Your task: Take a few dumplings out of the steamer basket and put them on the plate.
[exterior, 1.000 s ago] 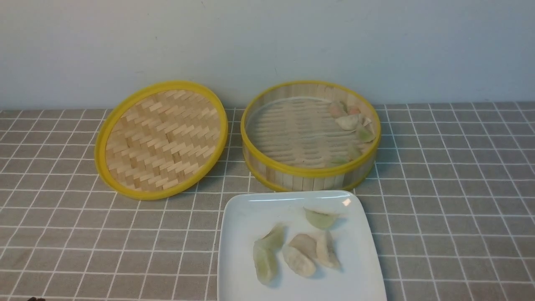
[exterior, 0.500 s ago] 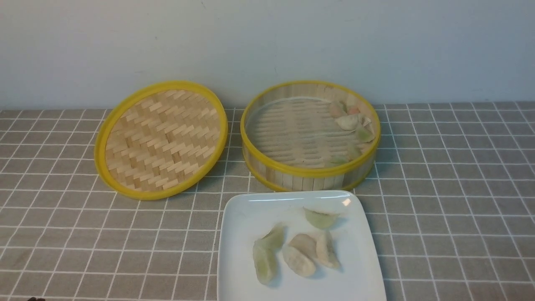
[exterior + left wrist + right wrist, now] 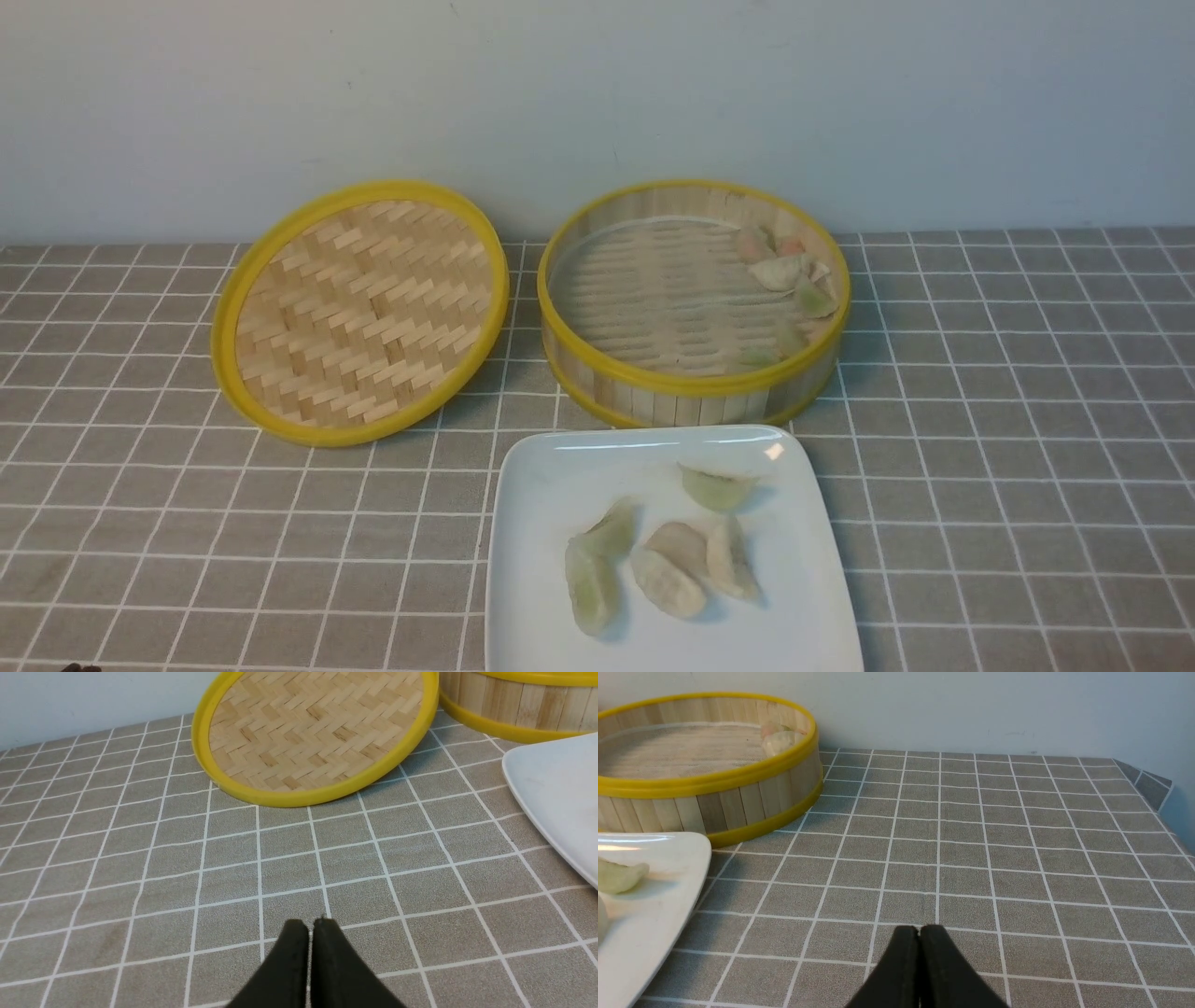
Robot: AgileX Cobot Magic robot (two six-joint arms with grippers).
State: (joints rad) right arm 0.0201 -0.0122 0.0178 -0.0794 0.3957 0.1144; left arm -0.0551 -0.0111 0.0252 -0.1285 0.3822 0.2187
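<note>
The black left gripper (image 3: 310, 926) has its jaws pressed together, holding nothing. The black right gripper (image 3: 919, 933) is likewise closed and empty.

The left gripper (image 3: 310, 926) hung over the grey checked tablecloth (image 3: 140, 858), its two black fingers (image 3: 289, 961) pressed together with nothing between them. Beyond it the woven bamboo lid (image 3: 317, 732) with its yellow rim lay tilted, one edge raised. Just beside the lid stood the steamer basket (image 3: 504, 700), only its slat wall and parts of both yellow rims showing. A corner of the white plate (image 3: 556, 793) lay nearer, right up against the basket but apart from the lid.
</note>
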